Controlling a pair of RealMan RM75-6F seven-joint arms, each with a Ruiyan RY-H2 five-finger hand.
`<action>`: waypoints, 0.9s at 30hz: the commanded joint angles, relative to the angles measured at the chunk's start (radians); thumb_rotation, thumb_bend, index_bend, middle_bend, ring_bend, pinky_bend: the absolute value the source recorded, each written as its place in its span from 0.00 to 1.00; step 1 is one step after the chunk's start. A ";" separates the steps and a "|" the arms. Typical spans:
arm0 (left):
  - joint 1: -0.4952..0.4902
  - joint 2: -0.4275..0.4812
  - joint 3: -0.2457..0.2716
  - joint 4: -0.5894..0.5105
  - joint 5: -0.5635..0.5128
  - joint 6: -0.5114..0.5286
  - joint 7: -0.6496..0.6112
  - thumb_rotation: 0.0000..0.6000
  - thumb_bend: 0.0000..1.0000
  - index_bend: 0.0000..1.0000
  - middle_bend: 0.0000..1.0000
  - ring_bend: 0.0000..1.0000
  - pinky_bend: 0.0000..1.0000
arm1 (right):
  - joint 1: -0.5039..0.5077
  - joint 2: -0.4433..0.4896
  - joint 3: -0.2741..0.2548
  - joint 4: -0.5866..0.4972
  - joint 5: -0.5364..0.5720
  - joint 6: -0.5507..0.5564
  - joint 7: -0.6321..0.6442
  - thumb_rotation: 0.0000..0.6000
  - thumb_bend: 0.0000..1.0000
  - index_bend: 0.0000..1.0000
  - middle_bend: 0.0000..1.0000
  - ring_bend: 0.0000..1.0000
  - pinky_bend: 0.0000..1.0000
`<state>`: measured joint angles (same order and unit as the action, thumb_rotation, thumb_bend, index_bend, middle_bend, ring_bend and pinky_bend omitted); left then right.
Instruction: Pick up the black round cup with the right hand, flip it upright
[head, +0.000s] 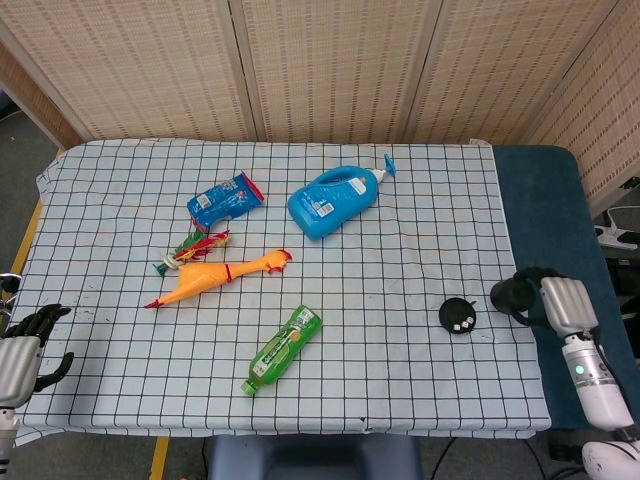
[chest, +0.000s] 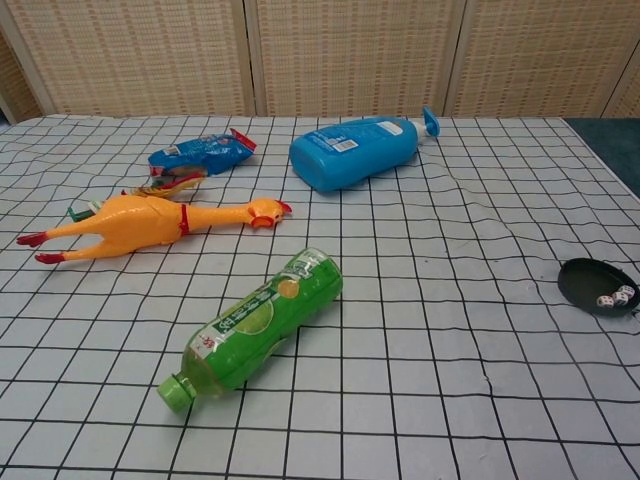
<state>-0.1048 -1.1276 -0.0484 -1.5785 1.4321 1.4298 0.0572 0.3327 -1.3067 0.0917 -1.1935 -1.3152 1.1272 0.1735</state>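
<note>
**Black cup lifted clear at the table's right edge**

Black and round, the cup (head: 511, 295) sits in the grip of the right hand (head: 562, 303), held off the checked tablecloth (head: 400, 250) beside the right edge, forearm angling down toward the camera. A black disc (head: 458, 315) bearing white dice (chest: 615, 297) lies on the cloth just beside it. The left hand (head: 20, 350) hangs by the near left corner, fingers apart and holding nothing.
</note>
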 joint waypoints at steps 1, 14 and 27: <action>0.000 0.000 0.000 0.001 0.000 0.000 0.000 1.00 0.35 0.20 0.15 0.21 0.32 | 0.008 0.017 -0.008 -0.017 0.005 -0.048 0.008 1.00 0.11 0.40 0.36 0.19 0.37; -0.004 -0.001 0.001 -0.001 -0.005 -0.010 0.010 1.00 0.36 0.20 0.15 0.21 0.32 | 0.004 0.068 -0.014 -0.076 -0.027 -0.054 0.044 1.00 0.09 0.05 0.05 0.00 0.04; 0.001 0.000 0.000 0.005 -0.016 -0.008 0.011 1.00 0.36 0.20 0.15 0.21 0.32 | -0.105 0.072 -0.015 -0.218 -0.085 0.219 -0.198 1.00 0.09 0.05 0.05 0.00 0.04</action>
